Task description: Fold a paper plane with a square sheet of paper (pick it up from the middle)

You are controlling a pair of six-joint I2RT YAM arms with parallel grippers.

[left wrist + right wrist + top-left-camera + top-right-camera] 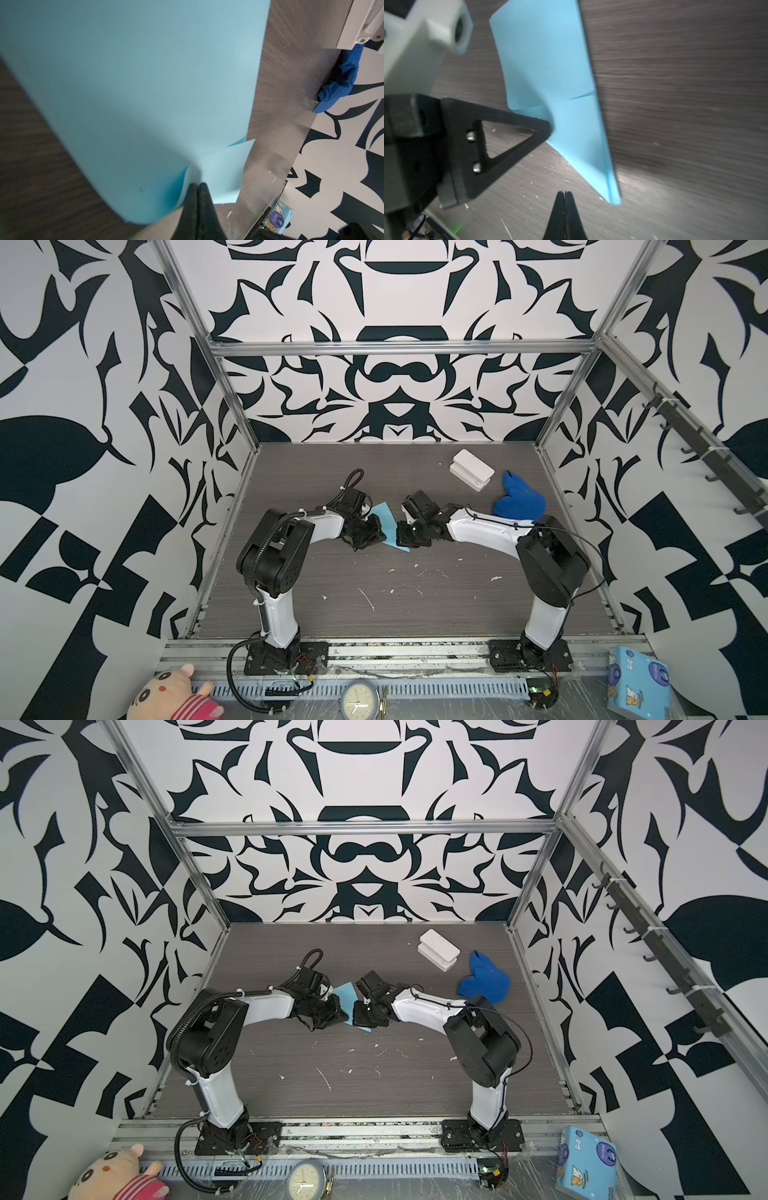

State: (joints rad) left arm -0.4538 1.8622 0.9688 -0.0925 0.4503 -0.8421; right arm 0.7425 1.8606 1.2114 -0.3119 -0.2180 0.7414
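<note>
The thin, matte light-blue sheet of paper (385,519), with more than one layer showing, lies between the two arms on the middle of the dark grey wood-grain tabletop (415,605). The black left gripper (198,185) has its jaws pressed together on the paper. In the left wrist view two layers (145,83) run into the closed tips, and in the right wrist view its triangular finger (548,126) bites into the sheet partway along.

The black right gripper (565,193) has its jaws pressed together on nothing. The paper lies just beside those tips, off to one side. The nearest part is a narrow corner where the long straight edge ends.

In both top views the long axis (348,994) runs on a slant, from the far side by the left wrist towards the near side under the right wrist. The narrow end points towards the front of the table. The right arm is the nearer one to that free corner, so any next grasp probably falls to it, and it would have to open first.
</note>
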